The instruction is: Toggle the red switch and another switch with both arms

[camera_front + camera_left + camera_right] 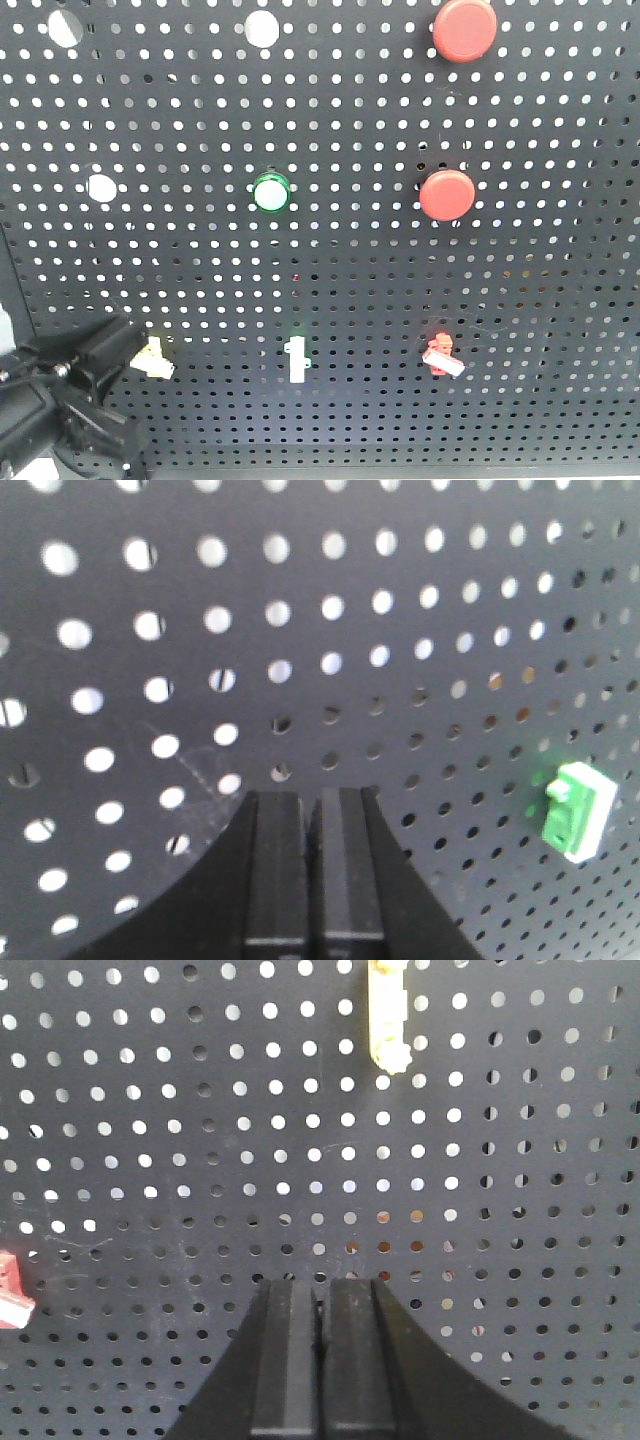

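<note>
- Currently the red switch (442, 355) sits low right on the pegboard (360, 250).
- Pale yellow switch (153, 358) sits low left, the left claw (312, 798) just beside it, pinched narrow.
- Right claw (322, 1285): narrow, holding nothing.

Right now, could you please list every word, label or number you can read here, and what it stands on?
None: no readable words, numbers or signs appear on the pegboard, the red switch, the pale yellow switch, the white toggle or the green button.
</note>
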Tool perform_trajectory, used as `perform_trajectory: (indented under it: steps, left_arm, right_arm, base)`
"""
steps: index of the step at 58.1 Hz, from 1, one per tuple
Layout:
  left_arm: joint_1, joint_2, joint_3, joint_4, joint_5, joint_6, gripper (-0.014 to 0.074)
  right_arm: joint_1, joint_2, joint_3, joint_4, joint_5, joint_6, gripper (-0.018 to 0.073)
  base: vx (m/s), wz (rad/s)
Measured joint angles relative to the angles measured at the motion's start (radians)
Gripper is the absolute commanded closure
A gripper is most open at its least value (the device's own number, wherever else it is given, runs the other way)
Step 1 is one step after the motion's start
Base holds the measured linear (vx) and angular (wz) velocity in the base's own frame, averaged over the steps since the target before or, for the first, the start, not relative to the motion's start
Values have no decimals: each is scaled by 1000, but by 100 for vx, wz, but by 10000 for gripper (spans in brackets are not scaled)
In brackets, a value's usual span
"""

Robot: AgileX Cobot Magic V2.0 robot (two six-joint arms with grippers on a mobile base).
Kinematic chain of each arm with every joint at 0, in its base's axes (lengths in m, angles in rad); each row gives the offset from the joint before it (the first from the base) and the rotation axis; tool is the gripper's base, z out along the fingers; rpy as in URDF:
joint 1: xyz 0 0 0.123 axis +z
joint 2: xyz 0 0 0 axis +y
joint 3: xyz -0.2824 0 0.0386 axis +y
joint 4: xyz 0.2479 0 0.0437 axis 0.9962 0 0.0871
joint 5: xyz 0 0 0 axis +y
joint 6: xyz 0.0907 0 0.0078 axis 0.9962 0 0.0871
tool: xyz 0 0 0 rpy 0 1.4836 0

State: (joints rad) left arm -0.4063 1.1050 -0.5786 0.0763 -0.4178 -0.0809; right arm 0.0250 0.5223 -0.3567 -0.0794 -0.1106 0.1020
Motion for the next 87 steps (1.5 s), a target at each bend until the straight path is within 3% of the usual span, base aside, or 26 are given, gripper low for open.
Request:
perform_trajectory:
  steps: [16,34,50,62,81,87]
  left_arm:
    - [0,62,-1,-20,-11,2,594]
    - [0,72,-7,-120,29,4,594]
    - [0,59,-25,-128,124,-21,594]
    - [0,70,-12,-128,340,-70,594]
    - [0,-75,-12,-120,357,-75,594]
    - [0,-150,-12,-86,356,-74,594]
  right_arm:
    - [0,0,0,0,0,0,566]
    - [0,0,0,0,0,0,566]
    - [0,0,0,0,0,0,566]
    - [0,0,0,0,0,0,566]
    - [0,0,0,-1,-2,33,566]
    - [2,1,0,-51,-25,58,566]
  base:
    - [0,0]
    - [0,0]
    - [0,0]
    - [0,0]
    - [0,0]
    - [0,0]
